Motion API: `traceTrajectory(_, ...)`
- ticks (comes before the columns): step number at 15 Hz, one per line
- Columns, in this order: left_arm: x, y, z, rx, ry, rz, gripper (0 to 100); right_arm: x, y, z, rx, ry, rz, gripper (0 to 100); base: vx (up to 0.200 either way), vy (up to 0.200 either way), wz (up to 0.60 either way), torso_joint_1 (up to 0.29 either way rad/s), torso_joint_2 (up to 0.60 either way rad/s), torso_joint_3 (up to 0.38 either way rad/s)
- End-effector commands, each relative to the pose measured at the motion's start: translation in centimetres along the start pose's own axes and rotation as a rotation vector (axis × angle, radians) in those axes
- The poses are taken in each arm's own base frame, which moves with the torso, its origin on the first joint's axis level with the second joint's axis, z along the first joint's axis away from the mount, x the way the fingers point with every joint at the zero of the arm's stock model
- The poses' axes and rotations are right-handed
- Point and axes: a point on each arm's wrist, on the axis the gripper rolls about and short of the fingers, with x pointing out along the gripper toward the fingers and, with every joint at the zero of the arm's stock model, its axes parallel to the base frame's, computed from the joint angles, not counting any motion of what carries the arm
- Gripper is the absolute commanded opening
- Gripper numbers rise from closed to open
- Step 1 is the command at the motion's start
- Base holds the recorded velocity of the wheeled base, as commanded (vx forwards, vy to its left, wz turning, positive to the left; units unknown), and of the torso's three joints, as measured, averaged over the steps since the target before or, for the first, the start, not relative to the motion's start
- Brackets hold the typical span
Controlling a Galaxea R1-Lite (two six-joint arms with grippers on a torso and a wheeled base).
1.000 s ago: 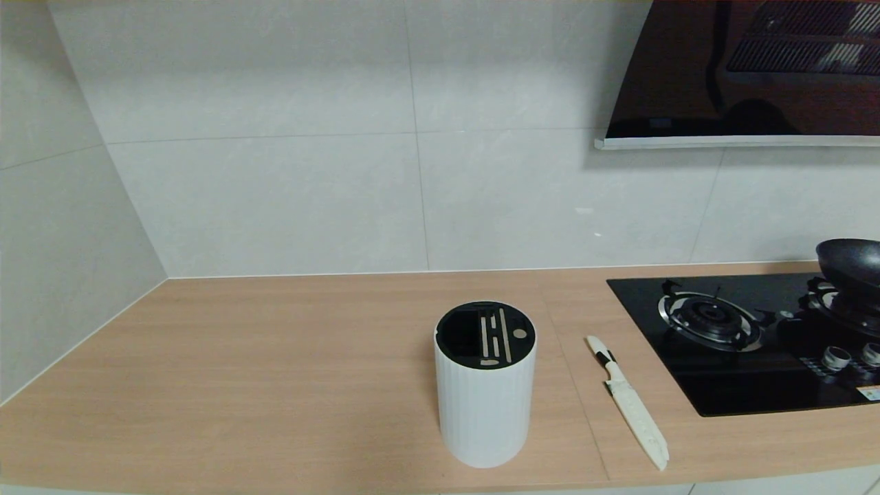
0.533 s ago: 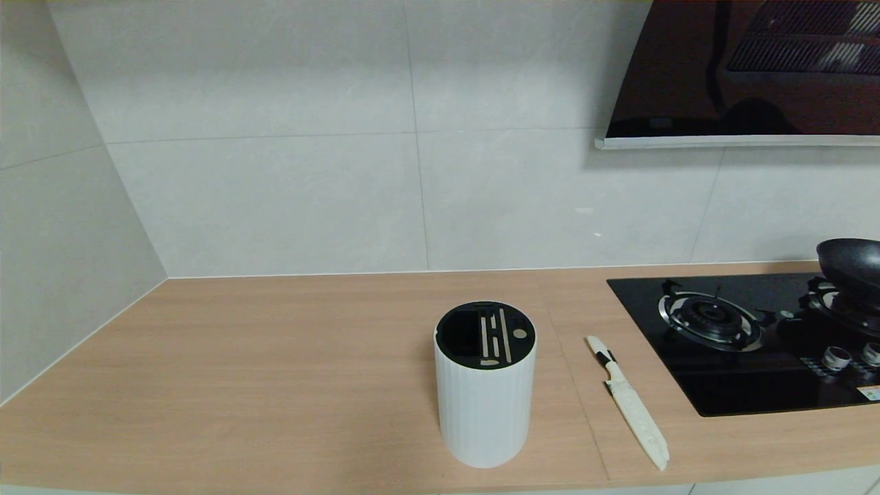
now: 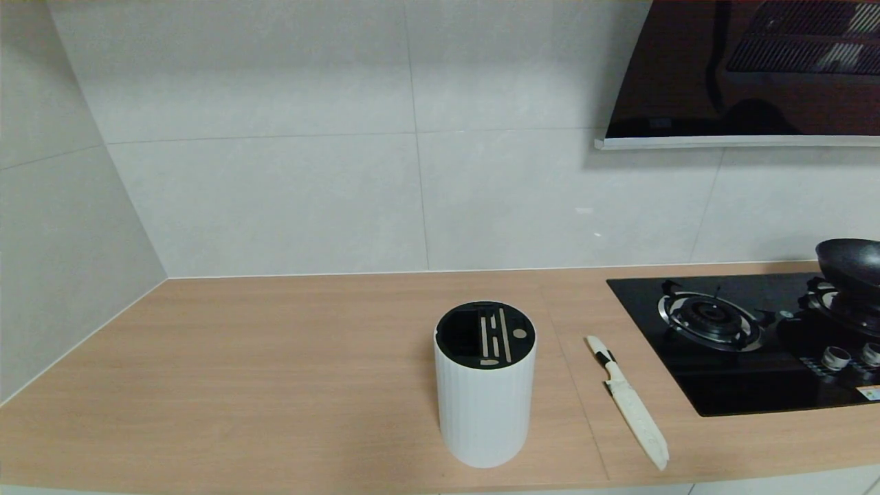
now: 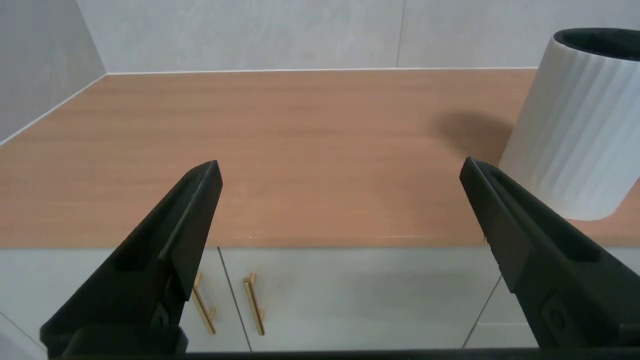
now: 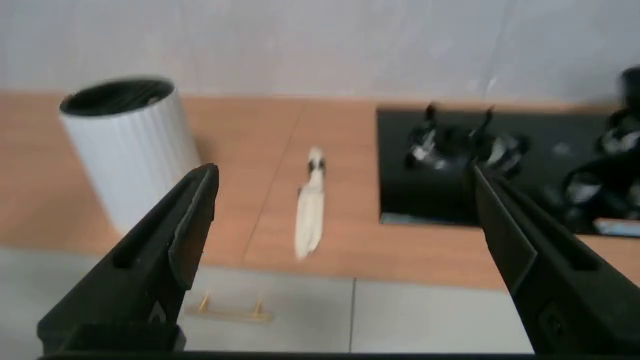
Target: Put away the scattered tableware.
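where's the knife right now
The knife lies flat on the counter, right of centre in the head view, between the white holder and the hob.

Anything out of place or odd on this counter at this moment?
Yes: the knife lies loose on the counter between the holder and the hob, its blade tip close to the front edge, while the holder stands upright with empty slots. Nothing spilled or damaged.
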Motion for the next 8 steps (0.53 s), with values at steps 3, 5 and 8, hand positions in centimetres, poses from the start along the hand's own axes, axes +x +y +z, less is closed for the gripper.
traceTrajectory(3, 0.0, 0.0, 0.0, 0.0, 0.0, 0.001, 100, 12.2, -0.2, 4.4, 0.033, 0.375, 0.114, 100, 0.0, 0.0, 0.0, 0.0, 0.0, 0.0)
traceTrajectory(5, 0.0, 0.0, 0.0, 0.0, 0.0, 0.001, 100, 16.9, -0.2, 3.8, 0.06, 0.389, 0.114, 100, 0.0, 0.0, 0.0, 0.0, 0.0, 0.0)
traceTrajectory(8, 0.0, 0.0, 0.0, 0.0, 0.0, 0.001, 100, 22.6, 0.0, 3.1, 0.049, 0.369, 0.122, 100, 0.0, 0.0, 0.0, 0.0, 0.0, 0.0)
